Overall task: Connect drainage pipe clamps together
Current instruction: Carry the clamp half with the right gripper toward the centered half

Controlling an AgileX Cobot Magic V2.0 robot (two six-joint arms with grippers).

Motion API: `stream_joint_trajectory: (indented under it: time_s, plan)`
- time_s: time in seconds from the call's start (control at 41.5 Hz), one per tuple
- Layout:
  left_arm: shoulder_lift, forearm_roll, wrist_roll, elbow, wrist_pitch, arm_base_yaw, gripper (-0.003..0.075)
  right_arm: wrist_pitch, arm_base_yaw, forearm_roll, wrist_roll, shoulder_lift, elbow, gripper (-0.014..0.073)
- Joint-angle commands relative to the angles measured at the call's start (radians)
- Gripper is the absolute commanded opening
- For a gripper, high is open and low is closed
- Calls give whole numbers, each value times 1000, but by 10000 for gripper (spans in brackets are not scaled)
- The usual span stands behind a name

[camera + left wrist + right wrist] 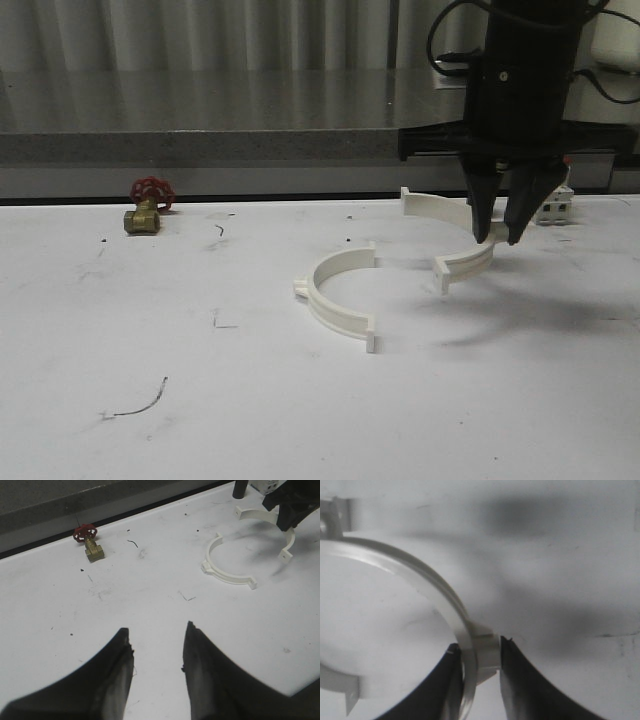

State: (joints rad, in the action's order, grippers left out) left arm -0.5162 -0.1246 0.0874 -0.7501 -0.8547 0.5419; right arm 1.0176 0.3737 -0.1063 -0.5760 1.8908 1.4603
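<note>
One white half-ring clamp lay on the white table (200,400) and another was held above it, near each other but apart. The nearer clamp (335,298) sat flat around the table's middle, its arc bulging toward the robot's left and its open side facing right, with flat tabs at both ends. The farther clamp (450,232) was held in the air to its right and farther back, its open side turned toward the first, so the two arcs faced each other with a gap between their tabs.

The right gripper (497,238) pointed down at the farther clamp, and its dark fingers (517,680) were closed on that clamp's band, one finger inside the arc and one outside, pressing a small raised block on the band. This clamp was lifted off the table.

The left gripper (157,645) hovered over bare table well to the left of both clamps, its fingers spread apart and holding nothing.

Toward the back left of the table stood a small brass valve with a red handwheel (148,205). Behind the right gripper, a white boxy part (556,207) sat near the table's back edge.
</note>
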Motion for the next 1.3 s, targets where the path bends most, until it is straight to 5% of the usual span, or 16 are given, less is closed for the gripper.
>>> stream_joint_trajectory:
  time_s: [0.0, 1.278]
  plan:
    - [-6, 2, 3, -24, 66, -1, 238, -12, 4, -49, -68, -42, 33, 189]
    - [-6, 2, 3, -24, 66, -1, 238, -86, 52, 21, -146, 31, 31, 189]
